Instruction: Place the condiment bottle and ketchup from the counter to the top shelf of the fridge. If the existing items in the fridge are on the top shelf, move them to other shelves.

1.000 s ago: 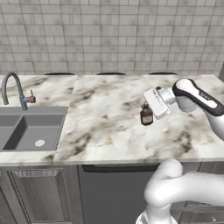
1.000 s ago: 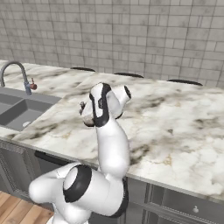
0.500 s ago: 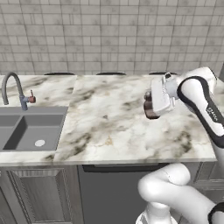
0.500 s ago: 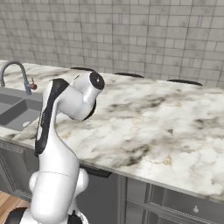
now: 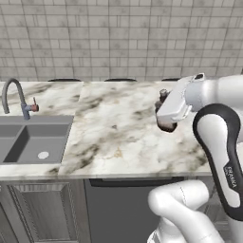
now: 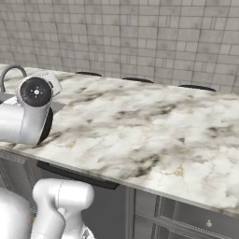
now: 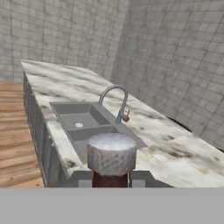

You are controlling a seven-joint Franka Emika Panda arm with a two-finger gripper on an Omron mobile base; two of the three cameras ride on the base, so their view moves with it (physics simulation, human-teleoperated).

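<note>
A small dark red-brown bottle (image 5: 166, 125) with a pale grey cap (image 7: 111, 153) hangs tilted over the right part of the marbled counter (image 5: 118, 137). My gripper (image 5: 164, 112) is shut on it, and the white hand hides the bottle's middle. In the hand view the bottle's body (image 7: 109, 180) sits between the two fingertips (image 7: 141, 177) of the gripper (image 7: 111, 177). I cannot tell whether it is the condiment bottle or the ketchup. The fridge and its top shelf are out of view.
The steel sink (image 5: 28, 142) with its curved tap (image 5: 14, 97) lies at the counter's left end, seen too in the hand view as the sink (image 7: 83, 120) and tap (image 7: 116, 98). A tiled wall (image 5: 118, 38) backs the counter (image 6: 154, 130). Wood floor (image 7: 17, 140) lies before the cabinets.
The arm has swung and its hand has rolled while keeping hold of the bottle. The bottle now hangs tilted, at about the same spot over the counter. The base has not moved.
</note>
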